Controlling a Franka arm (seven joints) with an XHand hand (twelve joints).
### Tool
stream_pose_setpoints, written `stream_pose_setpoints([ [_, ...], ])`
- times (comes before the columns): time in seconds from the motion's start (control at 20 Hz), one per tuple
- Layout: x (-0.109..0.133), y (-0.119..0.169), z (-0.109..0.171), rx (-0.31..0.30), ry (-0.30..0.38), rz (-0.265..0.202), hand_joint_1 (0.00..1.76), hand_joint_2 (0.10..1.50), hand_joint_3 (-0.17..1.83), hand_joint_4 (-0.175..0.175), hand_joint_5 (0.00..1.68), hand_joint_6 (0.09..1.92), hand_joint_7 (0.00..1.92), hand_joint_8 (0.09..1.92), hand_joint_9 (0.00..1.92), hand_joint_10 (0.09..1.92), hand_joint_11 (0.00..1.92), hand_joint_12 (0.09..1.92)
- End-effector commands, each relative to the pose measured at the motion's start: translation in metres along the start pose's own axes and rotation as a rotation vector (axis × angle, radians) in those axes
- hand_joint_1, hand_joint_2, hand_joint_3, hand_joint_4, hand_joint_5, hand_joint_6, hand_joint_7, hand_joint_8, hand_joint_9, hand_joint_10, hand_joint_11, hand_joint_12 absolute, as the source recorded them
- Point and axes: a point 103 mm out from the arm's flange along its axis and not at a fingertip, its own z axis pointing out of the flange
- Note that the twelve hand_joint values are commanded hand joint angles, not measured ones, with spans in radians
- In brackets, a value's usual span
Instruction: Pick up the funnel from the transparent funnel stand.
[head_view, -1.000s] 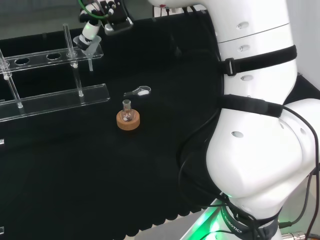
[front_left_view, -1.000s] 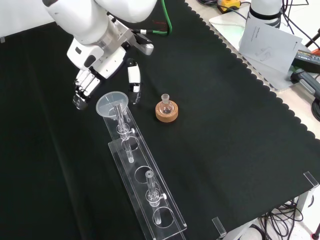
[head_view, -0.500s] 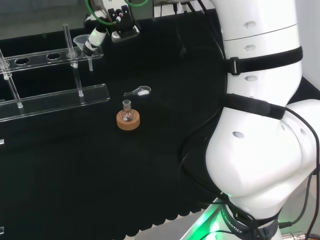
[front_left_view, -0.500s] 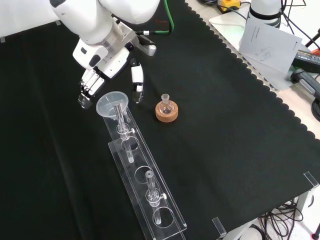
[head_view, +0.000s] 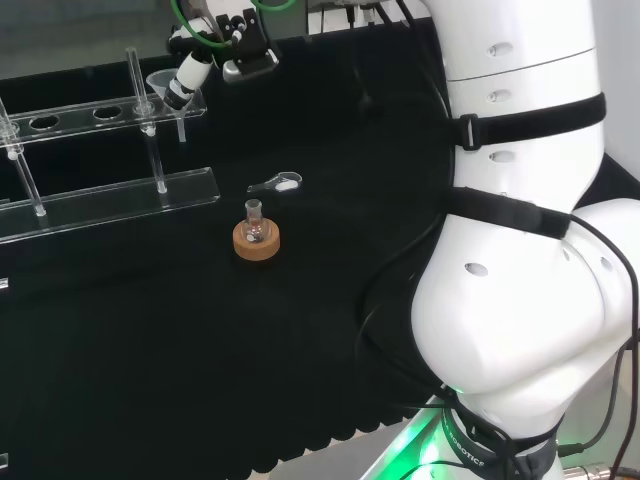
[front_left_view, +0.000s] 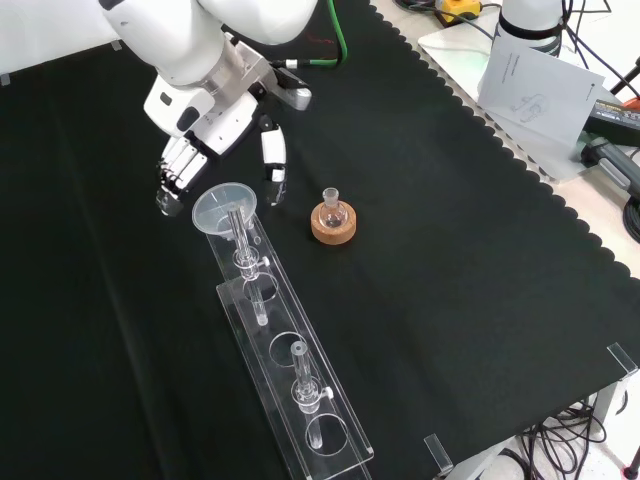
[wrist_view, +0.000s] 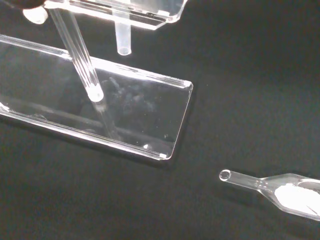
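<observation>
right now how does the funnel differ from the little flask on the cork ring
The funnel sits up in the clear stand's top shelf, stem hanging through a hole; the flask sits low on a cork ring on the cloth. The funnel opens into a wide cone; the flask has a narrow neck. The hand hovers by the funnel, with the flask apart. Both are clear and upright.

Black cloth (front_left_view: 420, 300) with a wavy edge, over a pale bench (front_left_view: 600, 200); paper sheet (front_left_view: 535, 80) and cables (front_left_view: 625, 215) nearby.
</observation>
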Motion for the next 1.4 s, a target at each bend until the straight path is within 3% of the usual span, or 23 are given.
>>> stream_pose_setpoints([
  [0.05,0.005,0.006,0.0,0.035,-0.011,-0.008,0.61,0.74,0.26,-0.044,0.06,0.09,0.0,0.46,0.1,0.89,0.29,1.51],
  [0.55,0.01,0.015,0.004,0.074,-0.041,-0.008,0.59,0.73,0.3,-0.047,0.16,0.09,0.04,0.72,0.25,0.82,0.29,1.5],
  [0.75,0.011,0.015,0.005,0.053,-0.055,-0.01,0.59,0.72,0.33,-0.053,0.26,0.09,0.19,0.76,0.41,0.75,0.31,1.48],
  [0.85,0.011,0.013,0.004,0.004,-0.072,-0.008,0.59,0.71,0.35,-0.058,0.35,0.09,0.31,0.76,0.5,0.7,0.32,1.46],
  [1.05,0.016,0.003,-0.003,-0.187,-0.173,-0.014,0.65,0.74,0.38,-0.069,0.59,0.12,0.64,0.87,0.77,0.68,0.42,1.36],
  [1.15,0.018,-0.005,-0.008,-0.263,-0.195,-0.009,0.68,0.76,0.4,-0.072,0.64,0.21,0.72,0.95,0.85,0.69,0.46,1.32],
  [1.4,0.019,-0.025,-0.031,-0.305,-0.229,0.0,0.71,0.77,0.44,-0.072,0.61,0.59,0.76,1.02,0.9,0.73,0.49,1.29],
])
